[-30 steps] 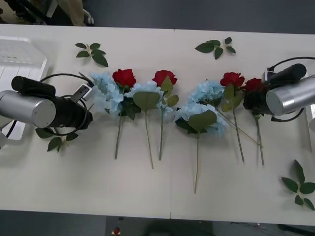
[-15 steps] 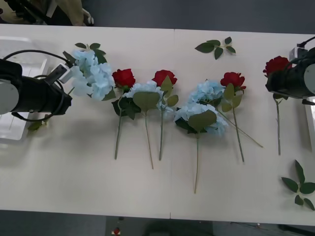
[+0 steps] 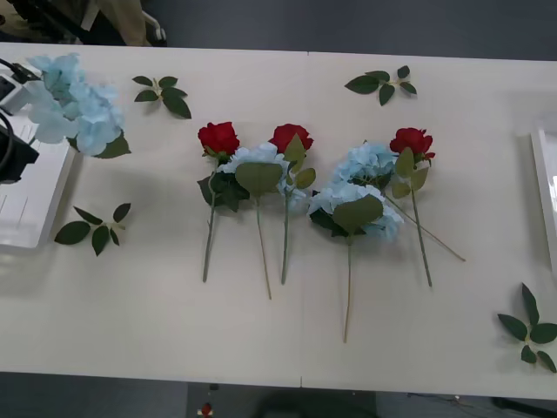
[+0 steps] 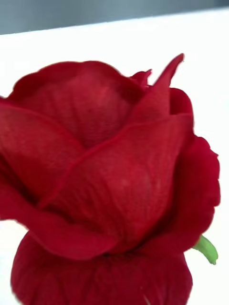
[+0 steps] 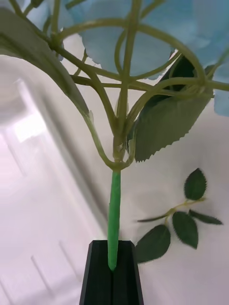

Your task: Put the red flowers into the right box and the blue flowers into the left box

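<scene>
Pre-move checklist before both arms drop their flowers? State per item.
1. Left gripper shut on the blue flower's stem: ok.
2. Blue flower head over the left box: not ok, it hangs at the box's table-side edge, partly over the table.
3. Red rose held by the right gripper: ok, lifted with the gripper shut.
4. Rose over the right box: cannot tell.
5. Flowers left on the table: three roses, three blue clusters, overlapping.

No readable text, labels, brands or numbers were found on anything in the three views.
</scene>
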Robot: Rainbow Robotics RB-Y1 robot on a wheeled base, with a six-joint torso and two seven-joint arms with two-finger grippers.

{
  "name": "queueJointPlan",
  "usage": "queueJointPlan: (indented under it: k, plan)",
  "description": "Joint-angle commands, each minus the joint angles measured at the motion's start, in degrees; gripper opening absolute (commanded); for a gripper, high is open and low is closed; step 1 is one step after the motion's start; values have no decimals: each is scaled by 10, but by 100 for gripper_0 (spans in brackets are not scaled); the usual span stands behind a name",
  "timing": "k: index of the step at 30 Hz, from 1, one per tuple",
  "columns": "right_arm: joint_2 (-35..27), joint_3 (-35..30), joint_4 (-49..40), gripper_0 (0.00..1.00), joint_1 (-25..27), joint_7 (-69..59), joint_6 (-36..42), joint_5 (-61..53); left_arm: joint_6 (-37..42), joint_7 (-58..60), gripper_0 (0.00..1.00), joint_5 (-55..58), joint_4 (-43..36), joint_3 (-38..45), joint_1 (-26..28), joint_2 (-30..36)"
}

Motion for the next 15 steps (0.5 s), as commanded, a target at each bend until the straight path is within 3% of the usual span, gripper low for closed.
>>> queueJointPlan:
  k: [1, 11, 15]
  plan:
    - [-43, -13, 42, 0, -9, 69, -37, -12, 2, 26, 0, 5, 40, 8, 5, 43]
    - [-72, -11, 183, 0, -10, 203, -126, -13, 9, 24, 0, -26, 180, 8, 3, 43]
    - [-72, -10, 235, 0, -12, 241, -181, 13, -15, 25, 0, -95, 232, 8, -2, 22]
